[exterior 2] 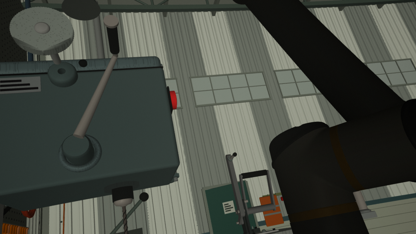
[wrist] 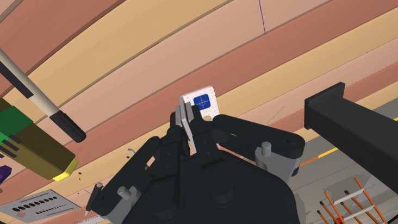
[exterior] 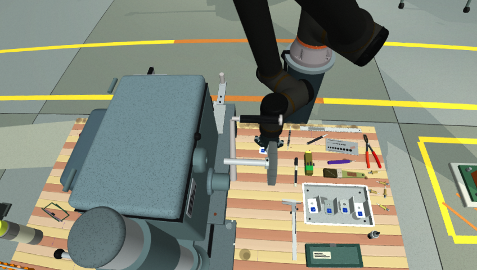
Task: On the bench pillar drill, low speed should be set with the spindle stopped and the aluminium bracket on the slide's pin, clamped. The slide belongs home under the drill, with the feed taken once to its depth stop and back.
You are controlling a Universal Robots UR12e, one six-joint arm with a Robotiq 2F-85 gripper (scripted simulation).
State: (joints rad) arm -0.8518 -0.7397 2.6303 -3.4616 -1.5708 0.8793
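Note:
My gripper is low over the striped bench, right of the pillar drill, closed on the upright flange of the aluminium bracket. The bracket is a small L-shaped piece with a blue target mark and a hole in its flat plate. From the side camera the gripper sits behind the grey handwheel, just under the black feed handle. The feed lever points up and to the right. The red button shows on the drill head's side. The drill bit hangs below the head. The slide and its pin are visible.
A grey tray on the bench holds several more brackets with blue marks. Loose tools lie around it: a marker, a yellow-green block, red pliers, a drill gauge, a square and a green case.

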